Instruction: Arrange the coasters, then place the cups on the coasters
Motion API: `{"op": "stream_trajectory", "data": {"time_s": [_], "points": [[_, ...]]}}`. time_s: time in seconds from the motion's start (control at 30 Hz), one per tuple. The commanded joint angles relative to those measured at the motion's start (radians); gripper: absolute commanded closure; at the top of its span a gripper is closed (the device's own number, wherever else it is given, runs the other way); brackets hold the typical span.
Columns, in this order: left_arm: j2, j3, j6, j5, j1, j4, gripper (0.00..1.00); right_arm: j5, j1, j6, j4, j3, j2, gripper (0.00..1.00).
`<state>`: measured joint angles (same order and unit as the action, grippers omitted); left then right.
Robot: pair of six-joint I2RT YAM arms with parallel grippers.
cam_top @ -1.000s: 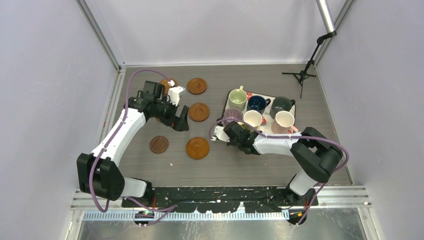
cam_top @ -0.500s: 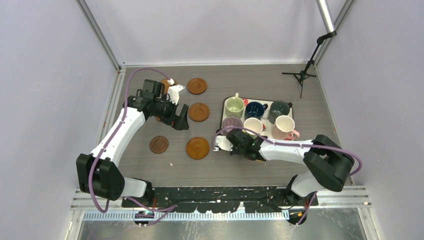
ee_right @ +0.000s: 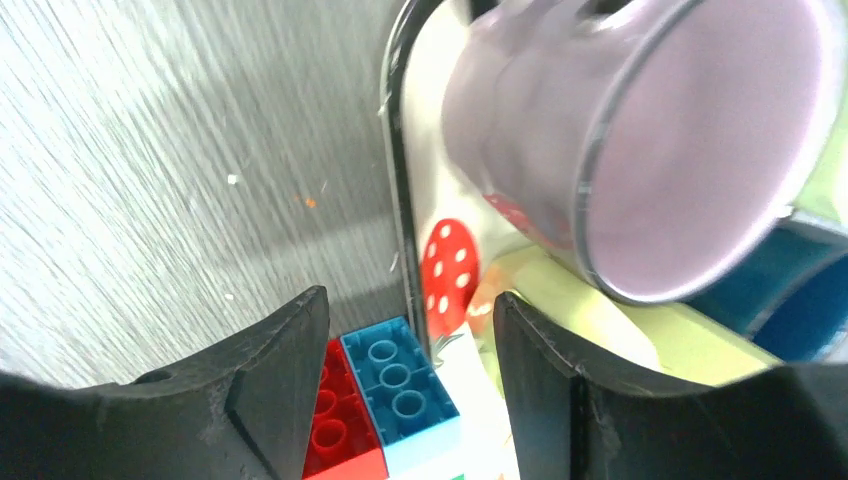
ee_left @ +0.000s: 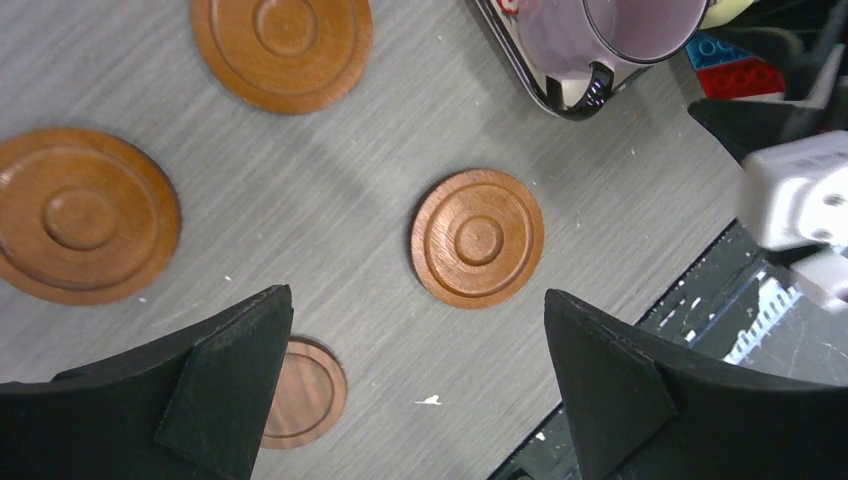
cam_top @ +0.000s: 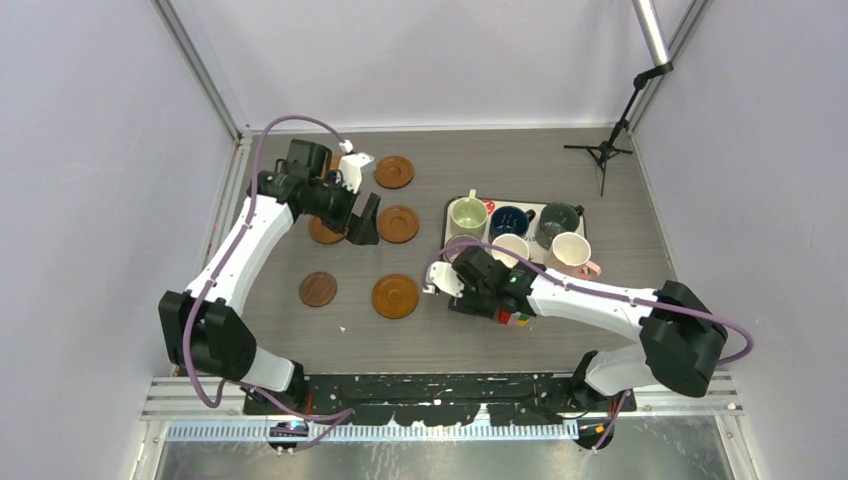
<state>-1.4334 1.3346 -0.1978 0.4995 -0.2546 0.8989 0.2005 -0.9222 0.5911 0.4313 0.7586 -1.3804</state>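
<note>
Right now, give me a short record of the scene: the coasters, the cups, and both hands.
coasters: at least five in view on the table, all bare, including the darker coaster
cups: all six on the tray
left hand: open, empty, above the coasters
right hand: open, at the tray's edge, over the block toy
task stage: no cup on a coaster yet

Bright, even overhead light; soft shadows under arms on counter. Top view sharp. Right wrist view: mauve cup motion-blurred, counter at left streaky w/ glare. Left wrist view crisp, faint shadow band.
</note>
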Motion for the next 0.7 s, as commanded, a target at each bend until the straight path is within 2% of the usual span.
{"op": "stream_trajectory", "data": {"time_s": [0.0,0.2,0.37,0.47,0.53,0.6,0.67], "points": [[-0.060,0.123,-0.072,0.010,0.005,0.040,0.00,-0.051,0.005,-0.111,0.049,0.148,0.080,0.33],[-0.193,0.292,-0.031,-0.034,-0.001,0.062,0.00,-0.230,0.152,-0.239,0.113,0.269,0.145,0.31],[-0.243,0.321,-0.042,-0.058,-0.052,0.039,0.00,-0.346,0.257,-0.305,0.155,0.320,0.224,0.27],[-0.207,0.238,-0.053,-0.102,-0.147,-0.017,0.00,-0.405,0.337,-0.376,0.165,0.334,0.272,0.24],[-0.169,0.162,-0.045,-0.208,-0.242,-0.085,0.00,-0.413,0.394,-0.423,0.166,0.340,0.294,0.22],[-0.165,0.133,-0.023,-0.290,-0.335,-0.094,0.00,-0.441,0.477,-0.467,0.166,0.347,0.309,0.20],[-0.185,0.130,0.037,-0.313,-0.392,-0.084,0.00,-0.486,0.573,-0.508,0.164,0.350,0.317,0.19]]}}
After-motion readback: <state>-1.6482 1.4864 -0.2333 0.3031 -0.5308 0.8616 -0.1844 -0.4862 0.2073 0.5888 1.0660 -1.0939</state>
